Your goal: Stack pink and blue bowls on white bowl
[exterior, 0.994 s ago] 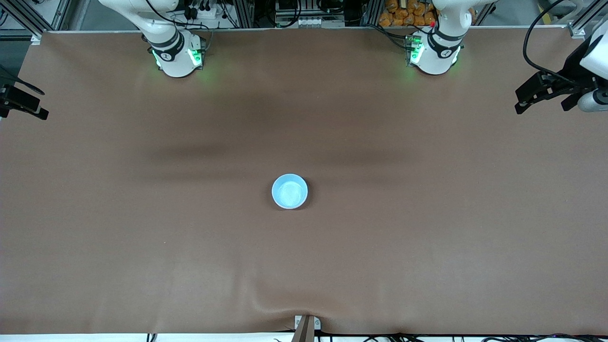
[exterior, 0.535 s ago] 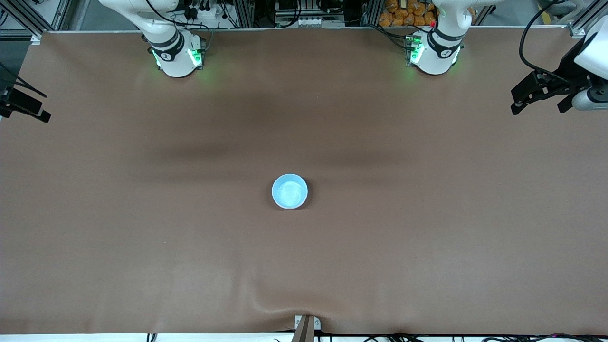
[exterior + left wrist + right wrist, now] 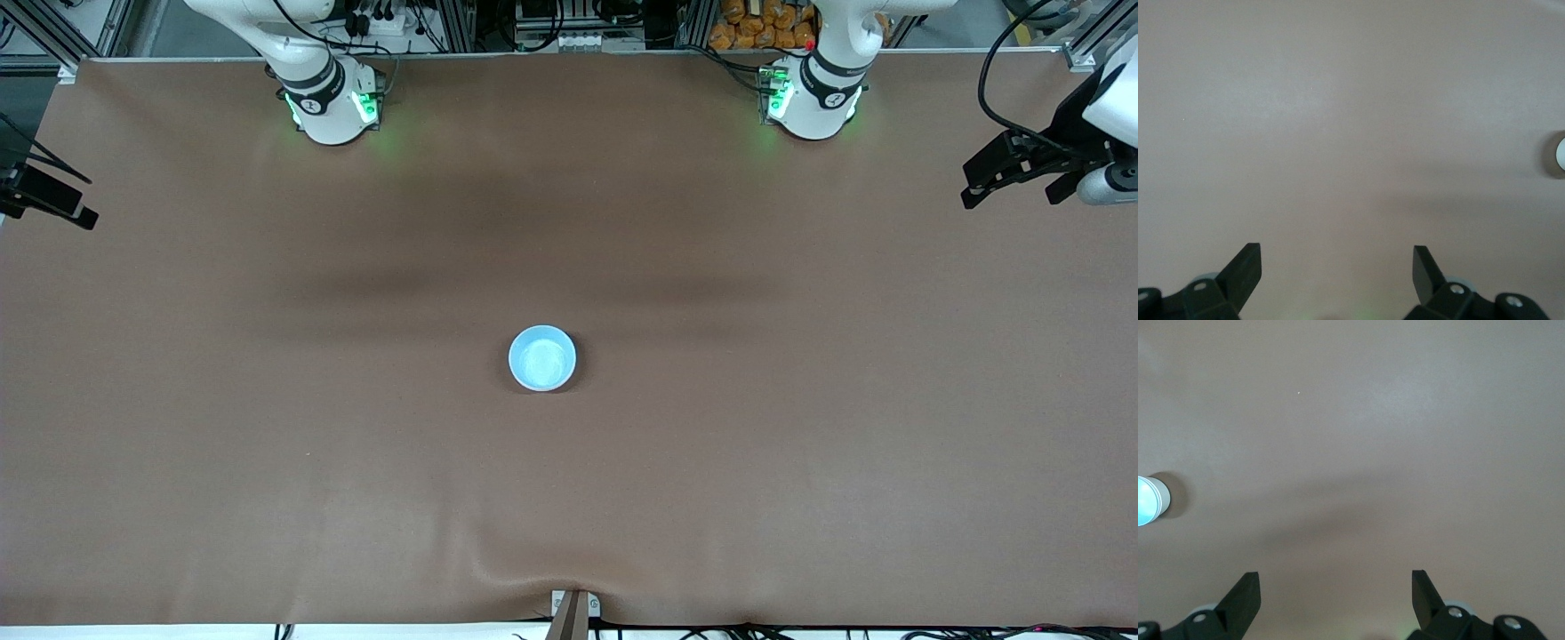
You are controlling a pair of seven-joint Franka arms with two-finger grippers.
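Note:
A light blue bowl (image 3: 542,357) stands upright in the middle of the brown table (image 3: 800,444). In the right wrist view the blue bowl (image 3: 1146,501) has a pale wall round it, and I cannot tell whether that is the white bowl. The pink bowl is hidden or out of view. My left gripper (image 3: 1012,188) hangs open over the left arm's end of the table, and the left gripper (image 3: 1337,257) has nothing between its fingers. My right gripper (image 3: 49,203) hangs open at the right arm's end, and the right gripper (image 3: 1335,581) is empty too.
Both arm bases (image 3: 333,102) (image 3: 813,102) stand along the table's edge farthest from the front camera. A small metal clamp (image 3: 573,609) sits at the nearest edge, where the table cover bulges.
Both grippers have shifted only slightly at their ends of the table. The blue bowl has not moved.

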